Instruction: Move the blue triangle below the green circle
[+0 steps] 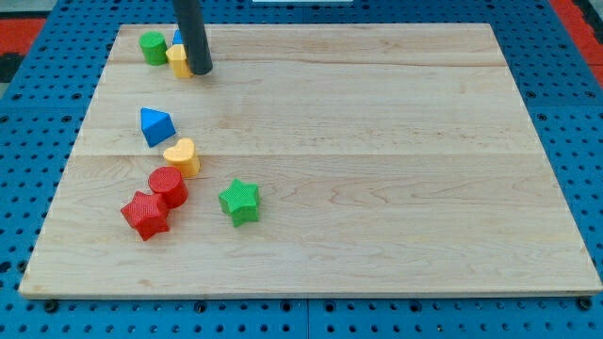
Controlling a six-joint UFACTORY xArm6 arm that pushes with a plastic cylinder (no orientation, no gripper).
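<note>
The blue triangle lies on the wooden board at the view's left, just above a yellow heart. The green circle stands near the board's top left corner. My tip is at the top left, touching the right side of a yellow block that sits next to the green circle. A small part of another blue block shows behind the rod. The tip is well above the blue triangle and apart from it.
A red circle and a red star sit together at the lower left. A green star lies to their right. The board rests on a blue pegboard surface.
</note>
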